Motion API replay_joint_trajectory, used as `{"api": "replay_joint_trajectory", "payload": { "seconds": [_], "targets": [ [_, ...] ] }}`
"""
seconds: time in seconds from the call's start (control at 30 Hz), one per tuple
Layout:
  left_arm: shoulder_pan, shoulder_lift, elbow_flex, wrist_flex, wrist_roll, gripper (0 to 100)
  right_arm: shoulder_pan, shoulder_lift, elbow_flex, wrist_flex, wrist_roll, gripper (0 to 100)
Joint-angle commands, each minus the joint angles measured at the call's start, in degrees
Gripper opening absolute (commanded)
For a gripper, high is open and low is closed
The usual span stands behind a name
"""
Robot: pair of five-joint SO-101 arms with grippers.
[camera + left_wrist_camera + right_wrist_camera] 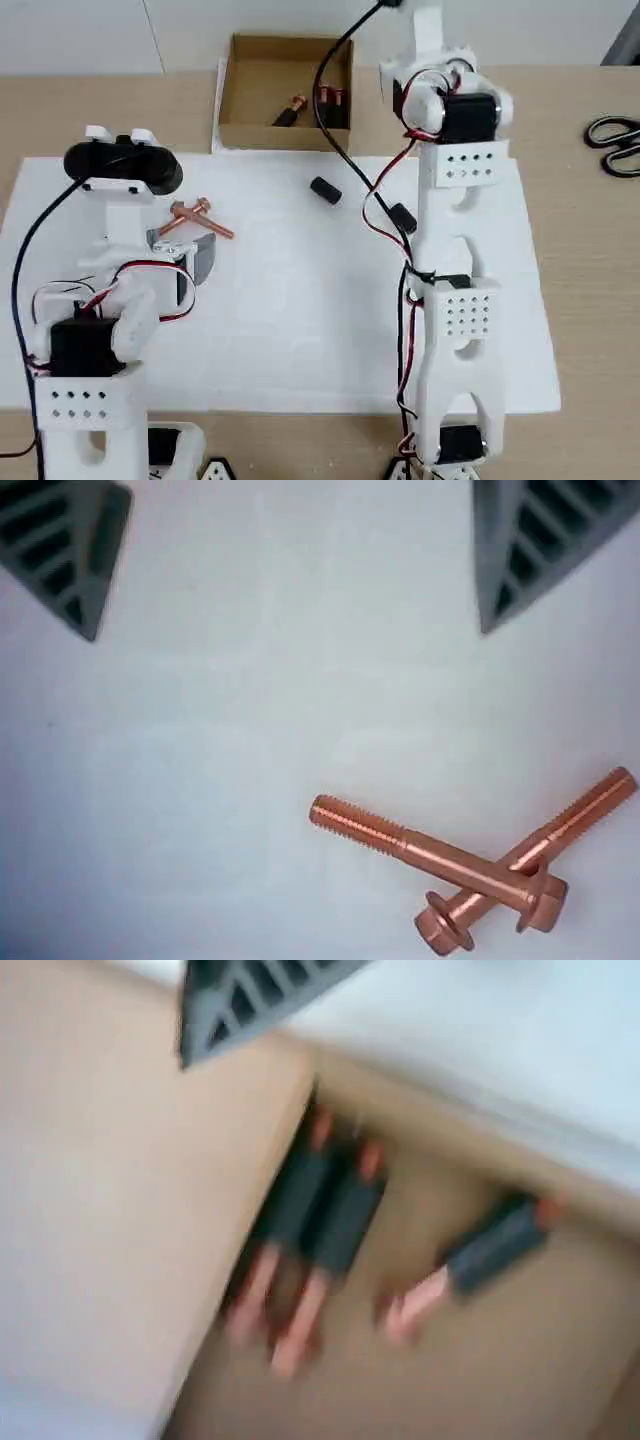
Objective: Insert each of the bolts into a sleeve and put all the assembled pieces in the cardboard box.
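Two copper bolts (195, 214) lie crossed on the white mat (300, 320), just beyond my left gripper (180, 248). In the left wrist view the left gripper (290, 570) is open over bare mat, with one bolt (400, 838) lying across the other bolt (585, 805) off to one side. Two black sleeves (325, 190) (402, 215) rest loose on the mat. The cardboard box (240, 95) at the back holds three bolts fitted with sleeves (335, 1225). My right arm (445, 110) reaches to the box; one grey finger (250, 995) shows above the box's edge, holding nothing.
Scissors (615, 140) lie on the wooden table at the far right. Red and black cables (385, 200) trail along the right arm over the mat, close to one loose sleeve.
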Motion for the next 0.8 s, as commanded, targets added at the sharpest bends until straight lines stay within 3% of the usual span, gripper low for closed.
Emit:
{"api": "replay_joint_trajectory", "payload": {
  "seconds": [0.0, 0.33, 0.77],
  "targets": [
    [-0.35, -0.79, -0.57, 0.35, -0.35, 23, 1.8, -4.97, -2.11, 3.03, 0.18, 20.9],
    [-0.35, -0.79, -0.57, 0.35, -0.35, 23, 1.8, -5.23, -0.53, 4.35, 0.35, 20.8],
    [-0.35, -0.79, -0.48, 0.44, -0.35, 23, 1.45, -18.33, 36.04, 3.91, 0.18, 20.9]
  ]
}}
